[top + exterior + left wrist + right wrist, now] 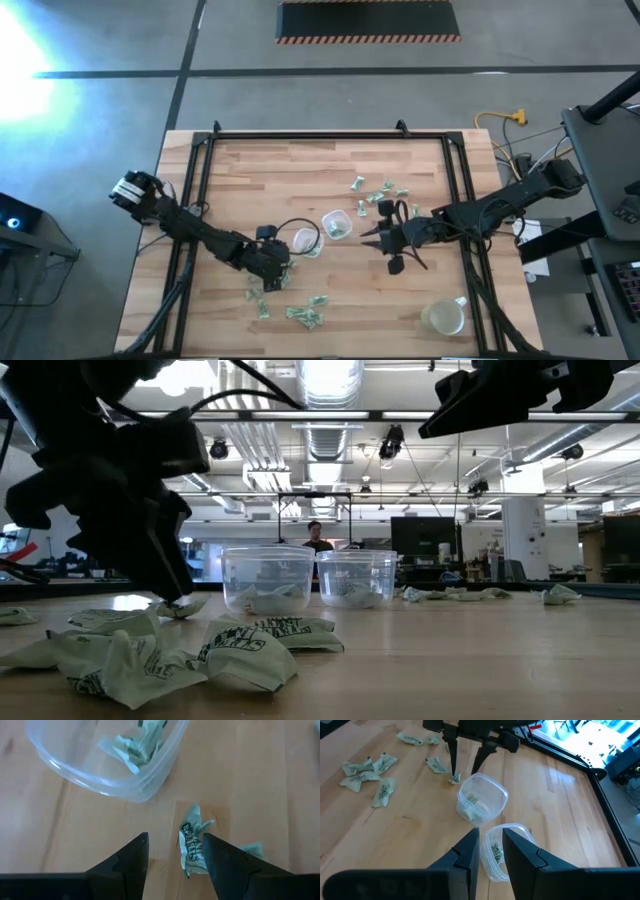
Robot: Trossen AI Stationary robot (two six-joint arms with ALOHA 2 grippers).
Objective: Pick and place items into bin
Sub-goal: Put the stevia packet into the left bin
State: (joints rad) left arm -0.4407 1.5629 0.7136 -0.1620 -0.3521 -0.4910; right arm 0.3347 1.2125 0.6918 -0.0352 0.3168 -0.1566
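Hovering left gripper [172, 855] agape, empty, beside wrapper [192, 845]; right gripper [491, 845] parted, empty; two tubs [305, 241].

Crumpled pale green-and-white wrappers [305, 317] lie scattered on the wood at six and one o'clock; some sit inside two clear tubs [336, 225] at centre

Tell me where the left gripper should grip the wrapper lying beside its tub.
Probably across its narrow middle, from straight above. The wrapper lies flat and crumpled on the table, close to one finger of the open left gripper, so shift sideways to straddle it. The tub stands clear of it.
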